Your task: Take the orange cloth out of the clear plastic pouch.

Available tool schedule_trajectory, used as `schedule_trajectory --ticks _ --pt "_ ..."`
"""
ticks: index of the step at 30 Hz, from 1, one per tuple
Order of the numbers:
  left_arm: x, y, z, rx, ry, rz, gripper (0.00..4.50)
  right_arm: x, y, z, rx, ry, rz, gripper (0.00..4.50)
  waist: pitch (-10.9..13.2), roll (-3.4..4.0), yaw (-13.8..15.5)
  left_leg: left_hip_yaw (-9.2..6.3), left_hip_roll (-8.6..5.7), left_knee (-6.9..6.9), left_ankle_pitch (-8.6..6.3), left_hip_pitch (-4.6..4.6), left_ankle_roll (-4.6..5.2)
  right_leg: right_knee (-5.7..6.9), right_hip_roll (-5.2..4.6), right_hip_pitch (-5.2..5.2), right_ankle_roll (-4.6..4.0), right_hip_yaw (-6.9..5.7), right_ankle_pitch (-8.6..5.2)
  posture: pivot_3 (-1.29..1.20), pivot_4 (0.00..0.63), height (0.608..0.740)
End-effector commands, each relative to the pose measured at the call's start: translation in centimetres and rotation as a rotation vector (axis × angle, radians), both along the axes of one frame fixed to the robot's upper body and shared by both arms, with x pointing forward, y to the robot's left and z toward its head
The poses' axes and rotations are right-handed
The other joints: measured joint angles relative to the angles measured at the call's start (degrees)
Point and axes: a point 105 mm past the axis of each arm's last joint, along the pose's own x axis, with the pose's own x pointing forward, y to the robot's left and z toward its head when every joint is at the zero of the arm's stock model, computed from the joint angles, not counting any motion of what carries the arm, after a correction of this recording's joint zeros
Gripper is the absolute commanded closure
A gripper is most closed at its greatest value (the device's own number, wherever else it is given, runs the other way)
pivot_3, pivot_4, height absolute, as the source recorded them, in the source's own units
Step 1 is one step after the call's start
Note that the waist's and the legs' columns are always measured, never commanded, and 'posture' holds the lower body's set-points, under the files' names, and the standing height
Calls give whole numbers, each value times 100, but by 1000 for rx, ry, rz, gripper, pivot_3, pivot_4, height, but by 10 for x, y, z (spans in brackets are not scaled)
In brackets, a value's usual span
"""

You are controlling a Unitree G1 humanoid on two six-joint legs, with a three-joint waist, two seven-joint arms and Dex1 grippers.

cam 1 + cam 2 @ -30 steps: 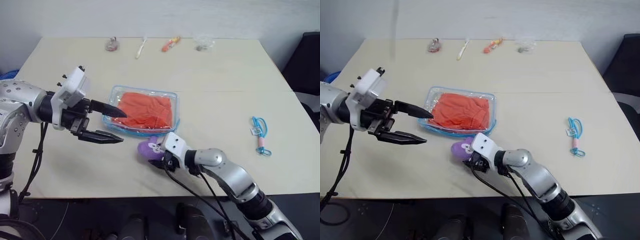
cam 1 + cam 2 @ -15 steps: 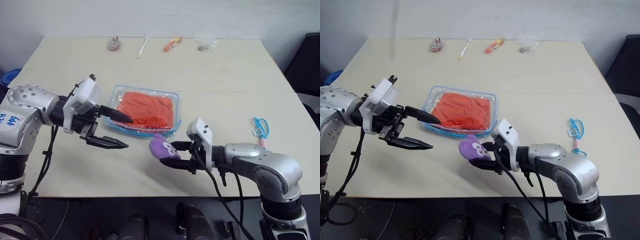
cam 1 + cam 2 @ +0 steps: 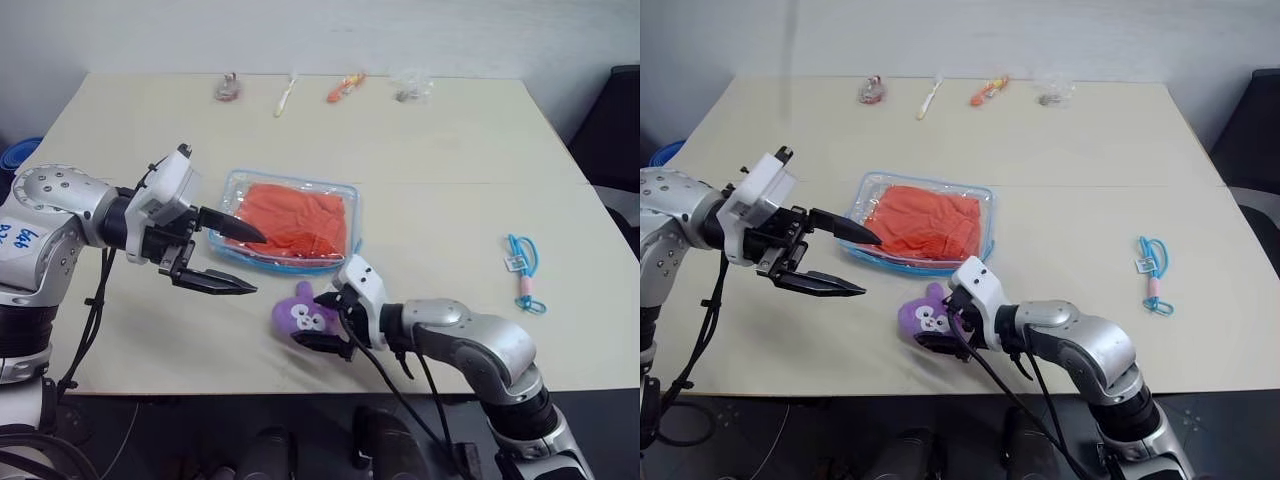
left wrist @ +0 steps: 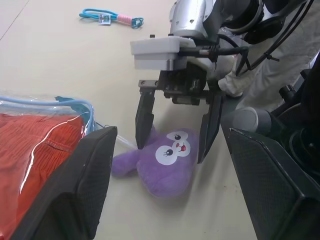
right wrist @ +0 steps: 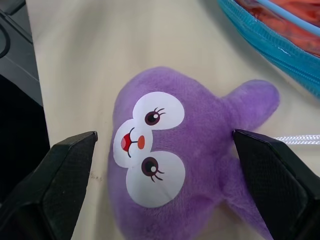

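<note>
Cloth not yet out of the pouch; both grippers empty.

Head views: the orange cloth lies wholly inside the clear plastic pouch on the table, so the whole extraction remains. The left gripper hovers spread just beside the pouch's left edge. The right gripper is spread around a purple plush toy in front of the pouch.
Left wrist view: the right gripper's fingers straddle the toy, apparently without squeezing.
Right wrist view: the toy lies between wide fingers, the pouch's blue zipper edge just beyond.
</note>
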Motion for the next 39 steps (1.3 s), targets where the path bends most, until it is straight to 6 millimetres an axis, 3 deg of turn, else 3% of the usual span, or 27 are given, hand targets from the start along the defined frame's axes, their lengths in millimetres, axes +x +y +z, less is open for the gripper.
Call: schedule_trajectory --ticks 1,5,8,11,14,20,24,28,38,39 --pt "-2 0 2 0 -26 -8 725 -5 -18 32 24 -78 16 24 0 0 8 -1 0 1 0 -1 0 -1 -1 0 0 0 0 0 150 740" --pt "-4 -6 -10 21 -31 -38 725 5 -41 66 -11 -191 -8 24 1 2 1 0 2 0 0 0 0 1 0 0 0 1 0 0 150 740" --pt "-9 -12 -25 78 -74 -92 725 34 -59 76 -200 -459 -61 24 1 2 2 2 0 0 0 0 0 -2 -2 0 0 3 0 0 150 740" --pt "-14 -17 -39 118 -111 -130 725 62 -65 66 -385 -706 -21 24 0 -3 1 11 -4 -8 -1 3 1 -7 -2 0 0 10 0 0 150 740" --pt "-16 -19 -41 114 -113 -135 725 76 -56 49 -451 -834 56 24 0 -2 -16 15 -1 -10 -1 3 1 -5 -1 -4 1 11 0 0 150 740" --pt "-16 -19 -37 99 -118 -121 725 93 -45 31 -474 -948 107 24 0 -1 -30 9 4 -5 0 -3 1 -4 -4 -6 1 5 0 0 150 740" --pt "-18 -16 -39 105 -113 -109 725 105 -36 37 -432 -992 72 24 0 -1 -57 -2 9 -4 0 -3 1 -4 -2 -6 0 3 0 0 150 740" --pt "-18 -14 -50 131 -122 -103 725 108 -35 31 -435 -1000 90 964 1 0 -71 -22 9 -4 0 -3 1 -4 -3 -5 0 3 0 0 150 740" --pt "-9 -7 -65 180 -175 -106 725 113 -41 29 -473 -1021 95 4442 1 0 -117 -26 9 -4 0 -5 0 -4 -2 -5 -1 0 0 0 150 740" --pt "-8 -8 -66 179 -182 -112 725 113 -43 29 -480 -1021 98 4476 1 0 -118 -26 9 -4 0 -6 0 -4 -2 -5 -1 -1 0 0 150 740"
